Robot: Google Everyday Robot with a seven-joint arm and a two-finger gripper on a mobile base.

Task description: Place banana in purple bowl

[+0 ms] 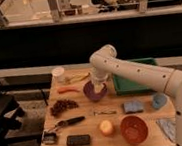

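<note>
The wooden table (91, 124) carries many scattered things. The white arm (135, 74) reaches in from 4 o'clock and bends down so that the gripper (98, 85) hangs just over the purple bowl (91, 93) near the table's middle, a sensible spot for a drop. Whether the gripper holds anything, I cannot tell. The slender yellow banana (78, 78) seems to lie on the table at 10 o'clock from the bowl, near the white cup (58, 73), so the placing looks not yet done.

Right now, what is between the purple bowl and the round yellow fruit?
A small thin dark thing on the table, seen in the camera view. The gripper hangs over the purple bowl.
</note>
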